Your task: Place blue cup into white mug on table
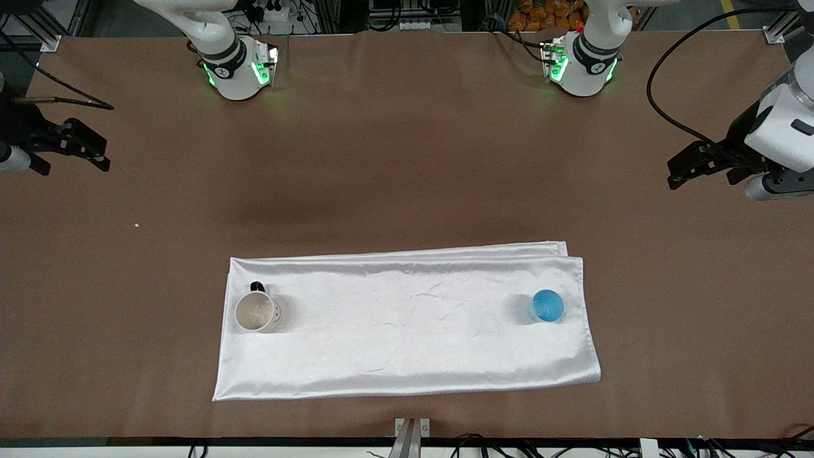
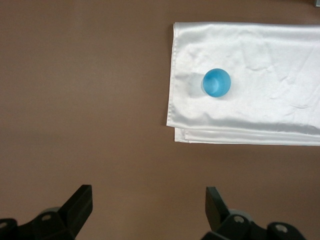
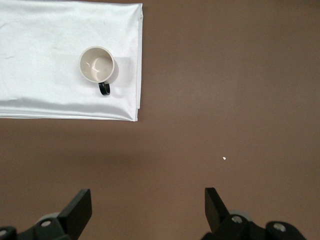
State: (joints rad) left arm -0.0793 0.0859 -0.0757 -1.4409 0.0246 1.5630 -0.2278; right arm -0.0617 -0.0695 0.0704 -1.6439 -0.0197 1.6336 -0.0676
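The light-blue cup [image 1: 547,305] stands upright on a white cloth [image 1: 407,324], at the cloth's end toward the left arm; it also shows in the left wrist view [image 2: 216,83]. The white mug [image 1: 257,312] with a black handle stands upright at the cloth's end toward the right arm, and shows in the right wrist view [image 3: 96,64]. My left gripper [image 1: 683,172] [image 2: 148,210] is open and empty, up over bare table at the left arm's end. My right gripper [image 1: 92,152] [image 3: 148,210] is open and empty, over bare table at the right arm's end.
The brown table [image 1: 407,159] is wide. The white cloth lies nearer to the front camera, its folded edge toward the bases. A tiny white speck [image 1: 137,224] lies on the table. A metal bracket [image 1: 411,429] sits at the table's front edge.
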